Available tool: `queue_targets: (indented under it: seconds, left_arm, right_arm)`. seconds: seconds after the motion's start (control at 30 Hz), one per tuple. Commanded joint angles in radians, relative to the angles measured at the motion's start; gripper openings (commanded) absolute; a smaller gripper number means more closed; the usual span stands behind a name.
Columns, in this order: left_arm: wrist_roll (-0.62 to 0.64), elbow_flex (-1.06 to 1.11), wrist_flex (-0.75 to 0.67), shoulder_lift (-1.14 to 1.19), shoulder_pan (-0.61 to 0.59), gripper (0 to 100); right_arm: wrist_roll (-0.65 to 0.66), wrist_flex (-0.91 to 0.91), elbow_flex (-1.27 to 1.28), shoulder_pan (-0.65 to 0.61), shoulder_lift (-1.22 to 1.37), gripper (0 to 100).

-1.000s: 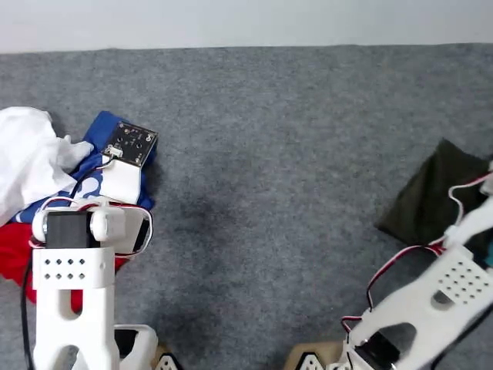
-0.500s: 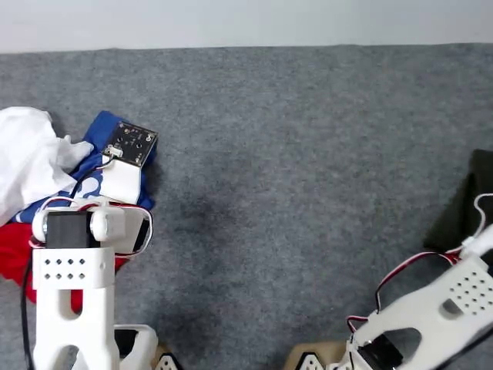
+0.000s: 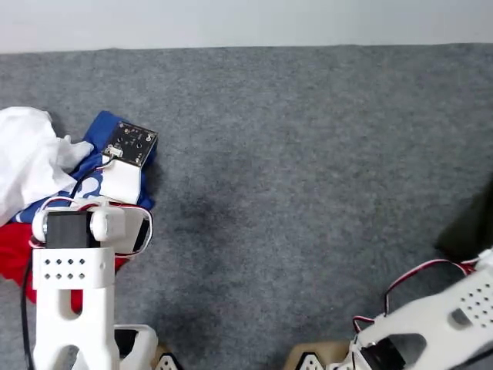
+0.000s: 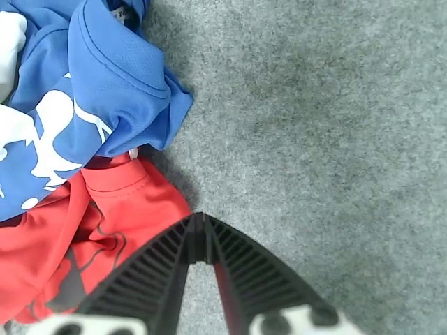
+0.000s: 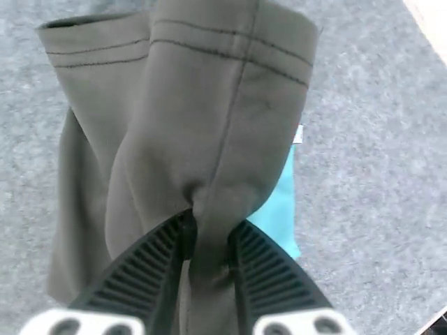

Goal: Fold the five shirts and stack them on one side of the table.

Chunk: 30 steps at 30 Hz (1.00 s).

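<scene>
As the right arm swung outward over the last second, the dark olive knit shirt [image 5: 209, 118] was drawn to the right edge of the coarse grey felt table [image 3: 308, 154]. The right gripper [image 5: 208, 234] pinched a bunched fold of its smooth, double-stitched fabric above a turquoise shirt [image 5: 279, 209]. The left gripper [image 4: 201, 227], pressed together and empty, stayed over the crumpled red shirt [image 4: 105, 237] and blue mesh shirt [image 4: 112, 84].

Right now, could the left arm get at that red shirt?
Probably yes: the left gripper hangs shut right beside the red shirt, with nothing between them; the blue shirt covers only its far part.
</scene>
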Motion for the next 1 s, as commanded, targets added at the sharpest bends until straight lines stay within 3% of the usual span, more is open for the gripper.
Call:
queue_targets:
  seconds: [0.0,0.5,0.7,0.97]
  left_arm:
    - [0.002,-0.004,-0.017,-0.014,0.012,0]
    - [0.0,-0.002,-0.02,-0.014,0.012,0]
    - [0.0,-0.002,-0.015,-0.014,0.008,0]
    - [0.0,-0.002,-0.014,-0.014,0.008,0]
  right_arm:
    - [0.009,-0.038,-0.057,0.031,-0.042,0.9]
    - [0.011,-0.237,-0.058,0.054,0.277,2.0]
    - [0.038,-0.337,-0.06,0.084,0.317,12.1]
    - [0.078,-0.326,-0.058,0.088,0.318,22.4]
